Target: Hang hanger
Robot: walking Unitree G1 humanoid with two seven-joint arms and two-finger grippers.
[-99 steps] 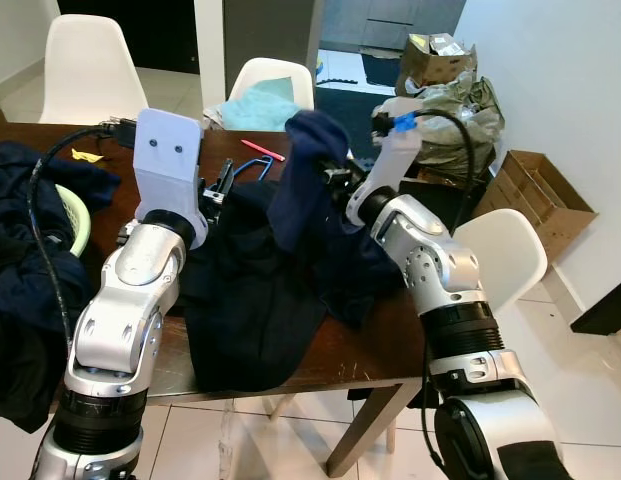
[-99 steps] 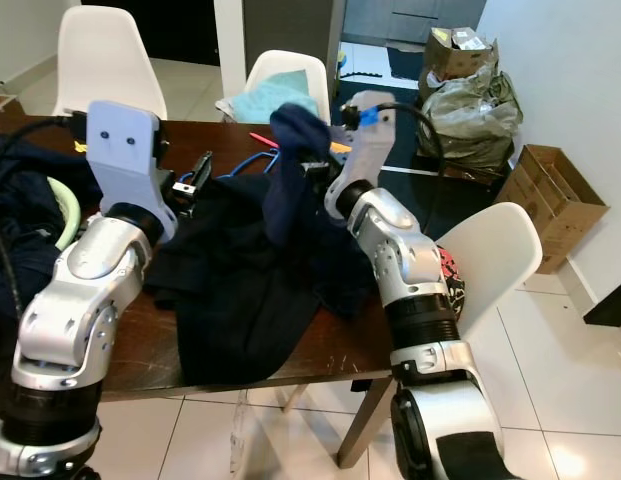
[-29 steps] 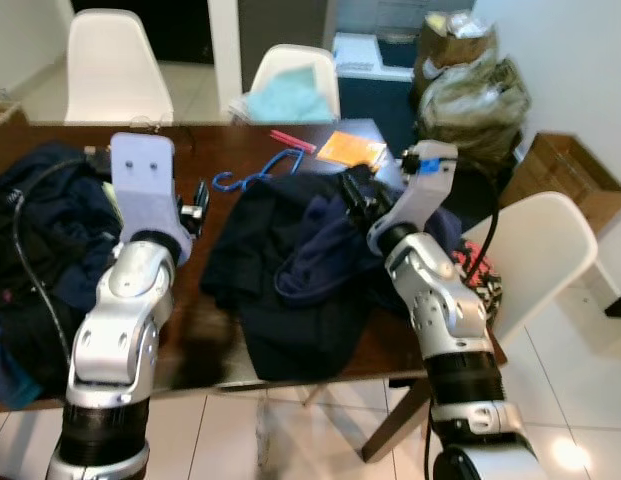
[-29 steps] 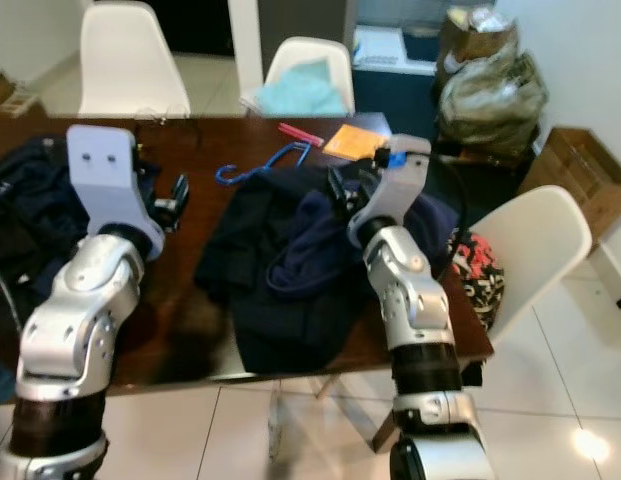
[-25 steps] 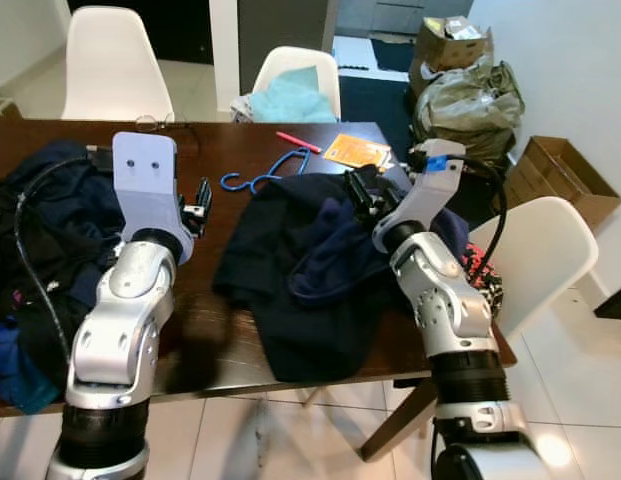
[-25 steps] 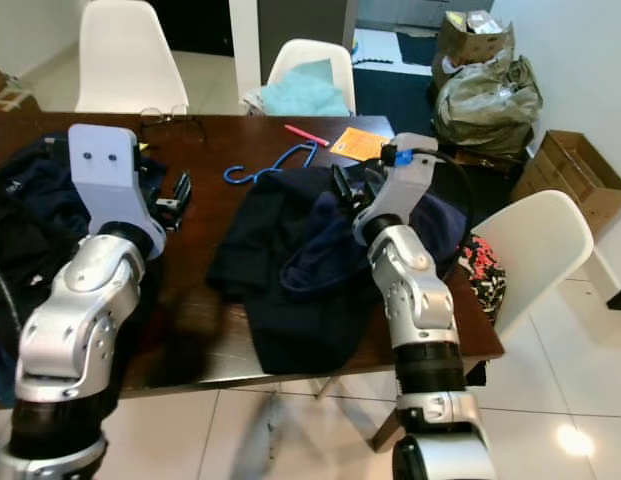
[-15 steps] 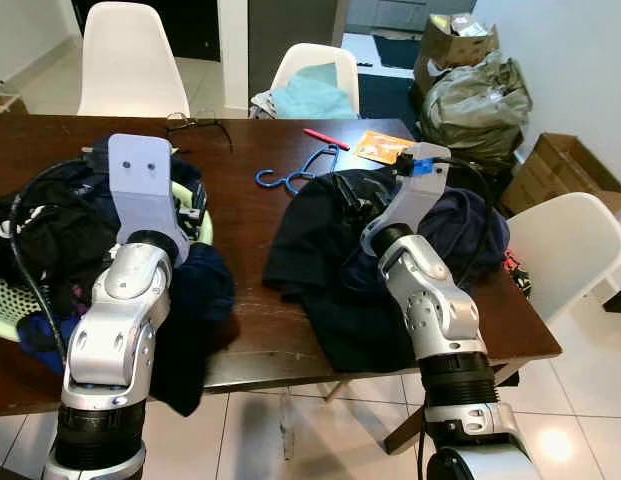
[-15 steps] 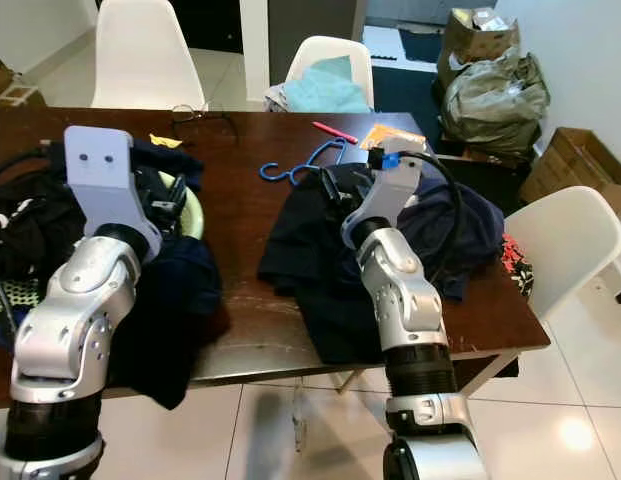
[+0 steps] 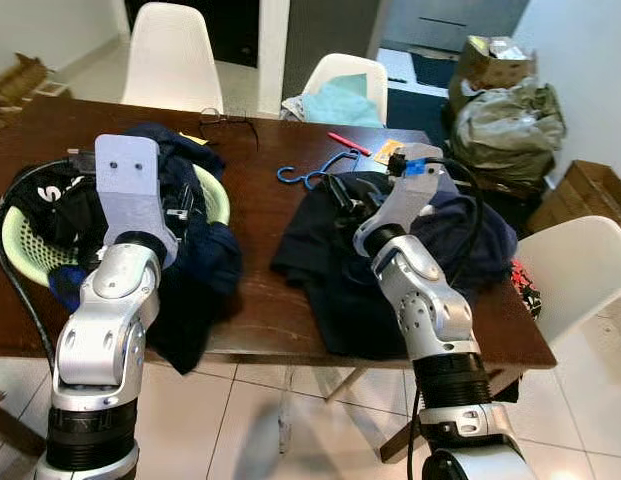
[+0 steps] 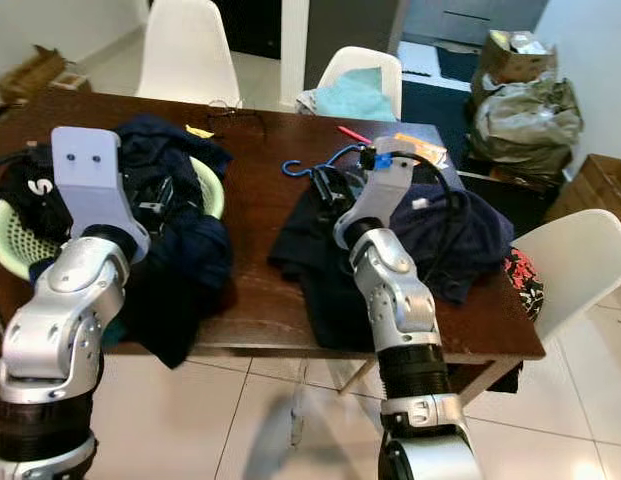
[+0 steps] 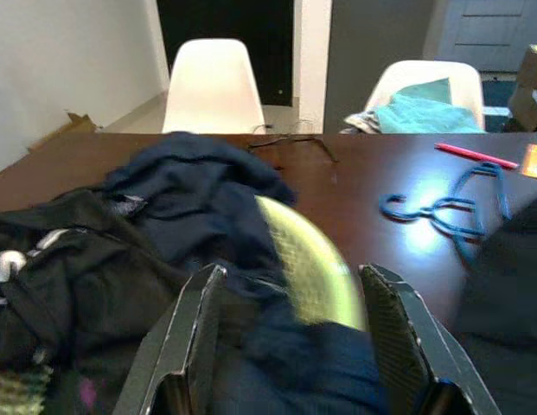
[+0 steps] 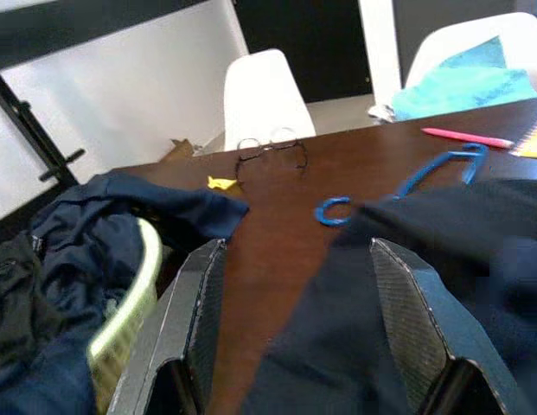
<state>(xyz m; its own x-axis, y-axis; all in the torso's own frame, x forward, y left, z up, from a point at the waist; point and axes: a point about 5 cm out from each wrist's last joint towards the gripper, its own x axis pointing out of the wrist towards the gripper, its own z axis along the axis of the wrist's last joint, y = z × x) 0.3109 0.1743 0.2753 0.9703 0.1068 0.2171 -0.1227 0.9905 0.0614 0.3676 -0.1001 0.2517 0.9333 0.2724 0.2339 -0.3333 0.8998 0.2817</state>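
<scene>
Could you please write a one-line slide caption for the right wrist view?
Open right end effector above dark garment; blue hanger lies beyond on table.

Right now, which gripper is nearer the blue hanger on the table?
Right. The right gripper hovers over the dark garment beside the blue hanger; the left gripper is over the green laundry basket, farther away.

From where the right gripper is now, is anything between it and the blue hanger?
Only the dark garment. The open right gripper hovers over it, and the garment's far edge covers part of the blue hanger on the table. The hook end lies bare on the wood.
</scene>
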